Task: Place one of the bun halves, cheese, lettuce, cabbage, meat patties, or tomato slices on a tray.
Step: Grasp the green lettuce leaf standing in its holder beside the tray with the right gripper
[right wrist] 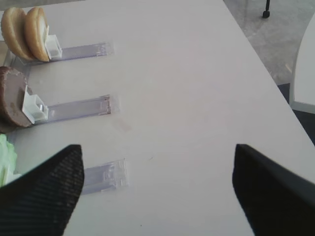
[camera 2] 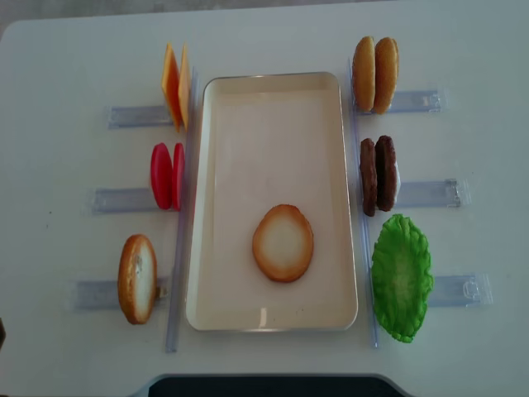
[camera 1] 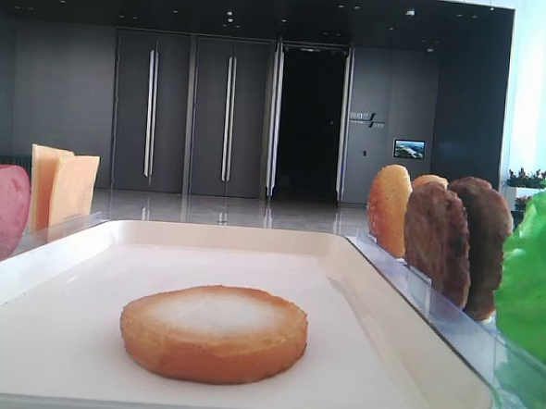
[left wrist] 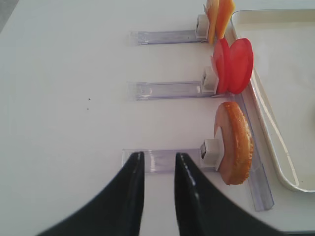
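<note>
Both my grippers are hovering empty: right gripper [right wrist: 157, 189] spread wide, left gripper [left wrist: 158, 169] nearly pinched. Lettuce [camera 2: 402, 277] is standing just beside the tray [camera 2: 215, 207] at its near right corner; I'm judging it light and floppy, best pinched at the ruffled edge. Overhead alone is showing every rack; one bun half [camera 2: 283, 243] is lying inside.

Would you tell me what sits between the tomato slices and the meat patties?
The tray, its width bare along that line; the overhead view shows the tomato slices left of it, the meat patties right.
</note>
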You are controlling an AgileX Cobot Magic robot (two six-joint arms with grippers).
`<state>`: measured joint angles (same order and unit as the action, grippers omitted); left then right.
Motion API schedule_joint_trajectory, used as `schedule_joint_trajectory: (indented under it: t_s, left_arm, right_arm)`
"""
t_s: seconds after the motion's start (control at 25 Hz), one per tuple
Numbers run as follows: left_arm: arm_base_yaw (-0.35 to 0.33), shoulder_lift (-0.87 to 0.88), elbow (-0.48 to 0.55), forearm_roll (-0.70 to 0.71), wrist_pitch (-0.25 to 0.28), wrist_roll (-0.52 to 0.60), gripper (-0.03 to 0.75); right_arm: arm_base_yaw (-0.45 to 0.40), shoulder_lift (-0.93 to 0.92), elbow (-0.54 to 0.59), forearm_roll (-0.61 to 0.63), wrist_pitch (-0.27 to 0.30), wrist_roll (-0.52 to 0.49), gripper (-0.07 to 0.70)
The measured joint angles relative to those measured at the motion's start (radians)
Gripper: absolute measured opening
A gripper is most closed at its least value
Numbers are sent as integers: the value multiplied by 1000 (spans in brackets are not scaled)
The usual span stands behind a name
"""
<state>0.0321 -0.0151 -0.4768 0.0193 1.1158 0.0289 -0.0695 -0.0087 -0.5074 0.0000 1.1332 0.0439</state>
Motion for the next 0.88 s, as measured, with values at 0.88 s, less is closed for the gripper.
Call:
schedule_joint_trajectory:
  t_s: [0.88]
  left_arm:
    - [0, 0, 0, 0, 0, 0, 0]
  right_arm:
    - [0, 0, 0, 0, 0, 0, 584]
